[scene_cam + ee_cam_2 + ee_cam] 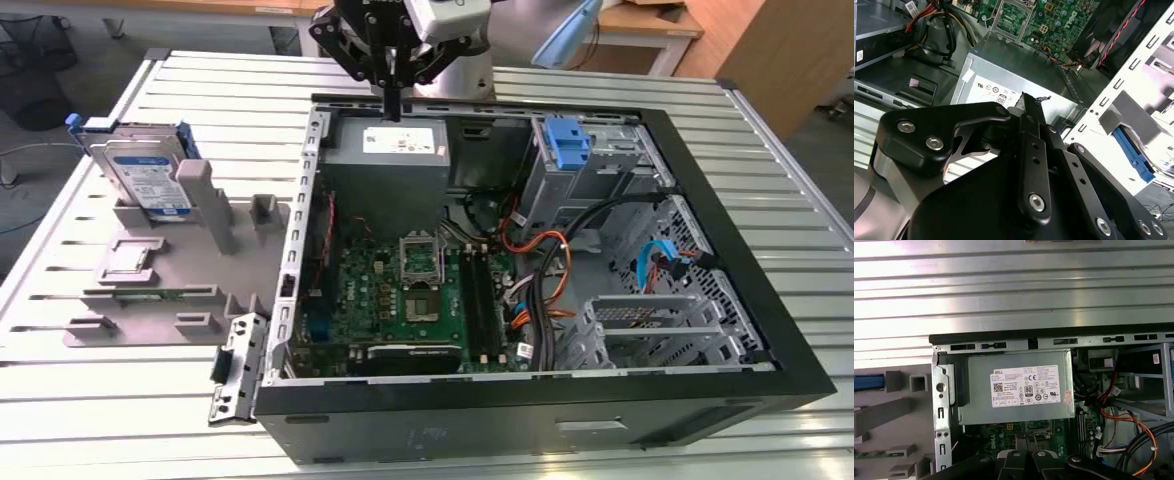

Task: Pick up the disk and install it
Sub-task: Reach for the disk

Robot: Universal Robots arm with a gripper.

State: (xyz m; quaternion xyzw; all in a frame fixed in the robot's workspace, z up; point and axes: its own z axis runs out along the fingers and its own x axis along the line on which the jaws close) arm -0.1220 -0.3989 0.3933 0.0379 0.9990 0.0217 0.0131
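Your jaws are closed on nothing, hanging over the grey power supply (pixel 380 180) at the 12 o'clock edge of the open computer case (pixel 534 420). In the exterior view, the disk (pixel 140 170) stands upright in the grey holder (pixel 160 262) on the tabletop (pixel 240 85), well apart from the jaws, at about their 9 o'clock.

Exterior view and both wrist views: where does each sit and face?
Exterior view: raised, off the arm, looking down into the open computer case; the gripper hangs above the power supply.
Second wrist view: behind the gripper, looking along it at the power supply.
First wrist view: above the power supply, looking down; gripper links edge the picture.
Shared: all three show the power supply's white sticker.
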